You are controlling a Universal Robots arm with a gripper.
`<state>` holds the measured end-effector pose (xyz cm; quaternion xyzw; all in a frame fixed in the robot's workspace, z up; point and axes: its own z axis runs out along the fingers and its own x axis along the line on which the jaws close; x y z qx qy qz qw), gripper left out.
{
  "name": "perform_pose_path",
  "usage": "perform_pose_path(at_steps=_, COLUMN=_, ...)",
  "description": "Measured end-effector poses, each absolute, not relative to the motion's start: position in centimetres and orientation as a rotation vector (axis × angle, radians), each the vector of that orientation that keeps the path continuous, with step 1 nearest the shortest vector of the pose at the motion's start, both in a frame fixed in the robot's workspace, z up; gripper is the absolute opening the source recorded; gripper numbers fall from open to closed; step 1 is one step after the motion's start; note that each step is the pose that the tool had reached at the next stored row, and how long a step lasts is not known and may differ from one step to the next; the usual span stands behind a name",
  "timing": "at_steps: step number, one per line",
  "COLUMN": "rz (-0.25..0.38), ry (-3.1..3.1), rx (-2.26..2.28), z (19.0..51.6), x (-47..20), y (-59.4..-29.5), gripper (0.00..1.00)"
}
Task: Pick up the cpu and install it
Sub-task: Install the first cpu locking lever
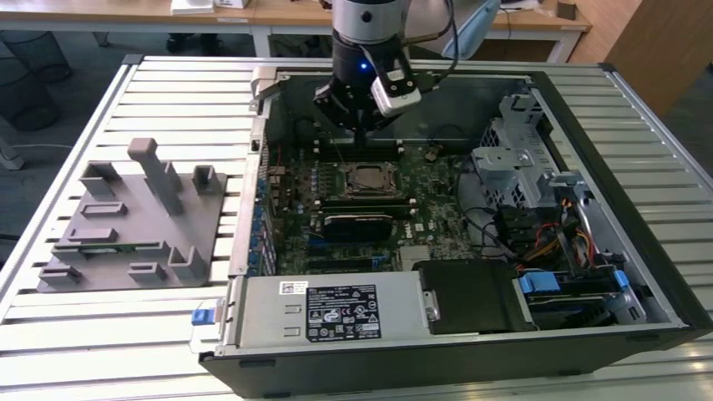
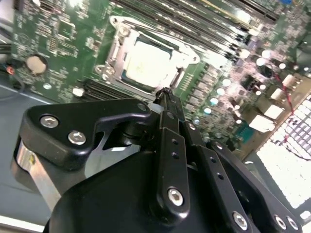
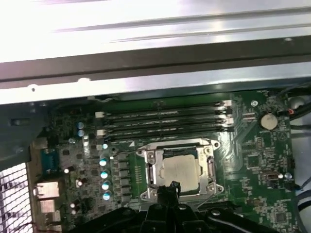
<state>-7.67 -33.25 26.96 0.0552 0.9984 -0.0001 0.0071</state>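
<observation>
The cpu [image 1: 365, 178] [image 2: 149, 63] [image 3: 181, 169] lies seated in the socket [image 3: 178, 171] on the motherboard [image 1: 334, 225]. The gripper [image 1: 359, 124] [image 2: 165, 94] [image 3: 171, 187] hangs over the board just beside the socket, holding nothing, its jaws together. Memory slots [image 3: 165, 121] run along the socket's far side.

The cpu [image 3: 181, 168] sits in the socket [image 3: 147, 171], memory slots [image 3: 165, 121] just beside.
</observation>
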Motion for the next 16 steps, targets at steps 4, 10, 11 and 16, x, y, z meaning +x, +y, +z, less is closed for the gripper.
perform_pose_path(at_steps=4, rz=0.000, ry=3.123, rx=0.171, z=26.9, x=-9.0, y=-33.2, gripper=0.11)
perform_pose_path(at_steps=10, rz=0.000, ry=3.123, rx=0.170, z=26.8, x=-9.6, y=-33.3, gripper=0.11)
perform_pose_path(at_steps=11, rz=0.000, ry=3.123, rx=0.169, z=26.8, x=-9.7, y=-33.3, gripper=0.11)
perform_pose_path(at_steps=16, rz=0.000, ry=3.124, rx=0.148, z=26.7, x=-10.9, y=-33.3, gripper=0.11)
